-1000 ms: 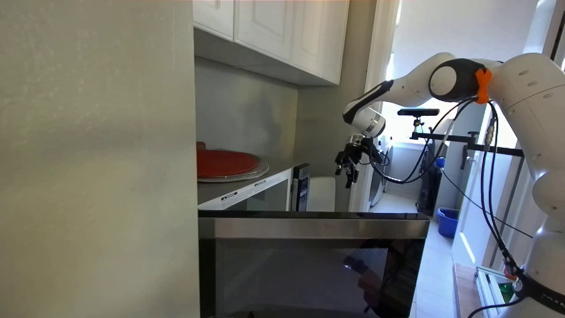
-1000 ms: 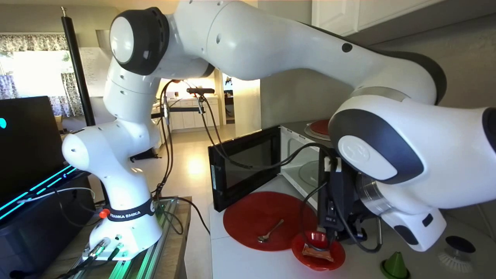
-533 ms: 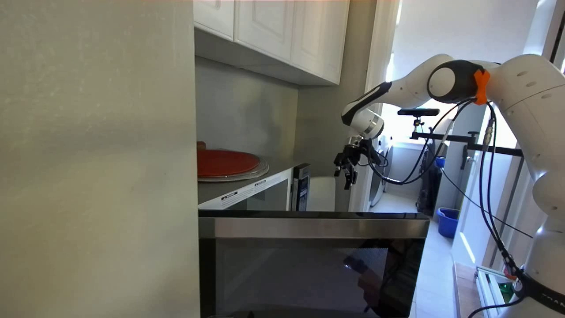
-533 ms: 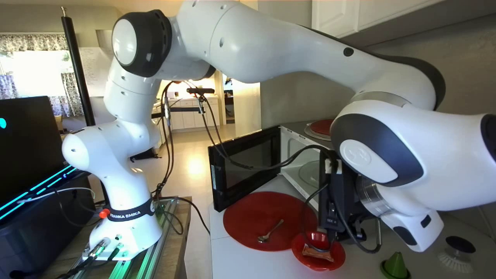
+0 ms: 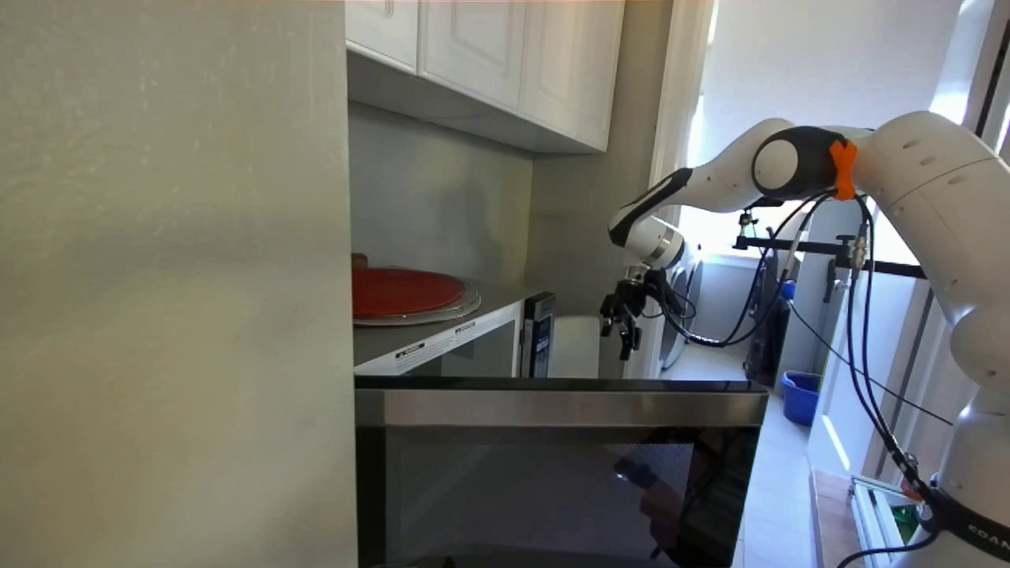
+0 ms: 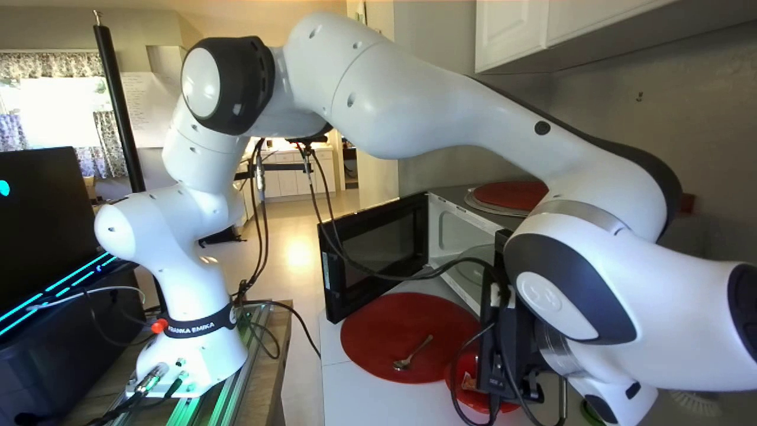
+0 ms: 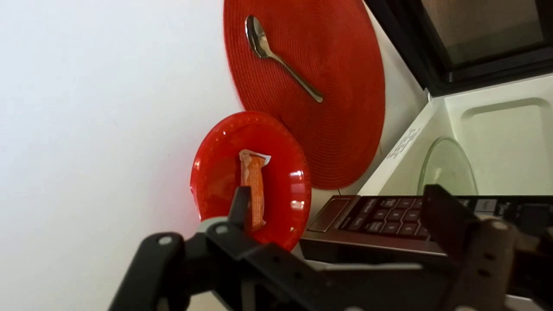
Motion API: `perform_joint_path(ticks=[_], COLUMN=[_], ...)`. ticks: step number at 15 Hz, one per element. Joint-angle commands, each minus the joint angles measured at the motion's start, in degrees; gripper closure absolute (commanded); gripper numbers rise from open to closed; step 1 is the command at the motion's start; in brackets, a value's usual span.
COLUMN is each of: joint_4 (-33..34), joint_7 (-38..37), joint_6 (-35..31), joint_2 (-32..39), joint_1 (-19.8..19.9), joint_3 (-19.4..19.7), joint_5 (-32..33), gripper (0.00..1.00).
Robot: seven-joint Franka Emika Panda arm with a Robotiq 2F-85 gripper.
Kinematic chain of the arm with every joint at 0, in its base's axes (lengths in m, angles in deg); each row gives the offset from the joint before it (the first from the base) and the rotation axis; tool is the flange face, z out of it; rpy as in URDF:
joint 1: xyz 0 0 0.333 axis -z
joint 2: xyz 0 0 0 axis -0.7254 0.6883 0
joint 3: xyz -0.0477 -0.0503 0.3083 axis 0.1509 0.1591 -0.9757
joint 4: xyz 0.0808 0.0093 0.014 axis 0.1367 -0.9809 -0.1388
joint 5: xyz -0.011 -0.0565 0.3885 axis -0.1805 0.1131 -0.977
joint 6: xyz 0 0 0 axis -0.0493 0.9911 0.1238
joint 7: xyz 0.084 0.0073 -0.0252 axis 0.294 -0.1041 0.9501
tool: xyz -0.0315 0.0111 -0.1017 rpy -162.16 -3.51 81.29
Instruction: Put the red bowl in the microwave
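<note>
Wrist view: the pincer (image 7: 338, 198) is gaping; the bowl (image 7: 281, 177), holding a packet (image 7: 254, 185), is sitting near the microwave (image 7: 497, 142).

Through my cameras I count one glossy red round bowl (image 7: 218, 181), one orange-wrapped packet (image 7: 255, 185), one silver metal spoon (image 7: 271, 54) and two flat round red mats (image 6: 375, 343) (image 6: 510, 195). I see one boxy silver-white microwave (image 5: 442, 341) with one black-framed glass door (image 5: 544, 489), one round glass plate (image 7: 449, 168), one blue bucket (image 5: 801, 397) and one black gripper (image 7: 338, 207).

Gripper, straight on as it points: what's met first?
Probably the red bowl, beyond one side of the open gripper in the wrist view; depth is unclear, so the red placemat nearby could come first.
</note>
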Motion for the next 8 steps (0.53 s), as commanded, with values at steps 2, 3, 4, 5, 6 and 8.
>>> perform_joint_path(ticks=[2,3,4,5,6,8], joint_4=[3.74,4.29,4.65,4.92,5.42,6.61], joint_7=[2.19,1.93,1.41,1.59,2.12,1.55], joint_6=[-0.44,-1.08,-2.29,-4.42,-6.50,-9.20], joint_2=[4.83,5.85,6.81,7.64,8.58,10.41], joint_1=[1.07,0.84,0.82,0.93,1.05,1.15], joint_3=[-0.88,-0.89,-1.17,-1.58,-2.12,-3.09], joint_5=[-0.76,-0.55,-1.37,-2.35,-3.21,-4.68], gripper=[0.00,0.00,0.00,0.00,0.00,0.00])
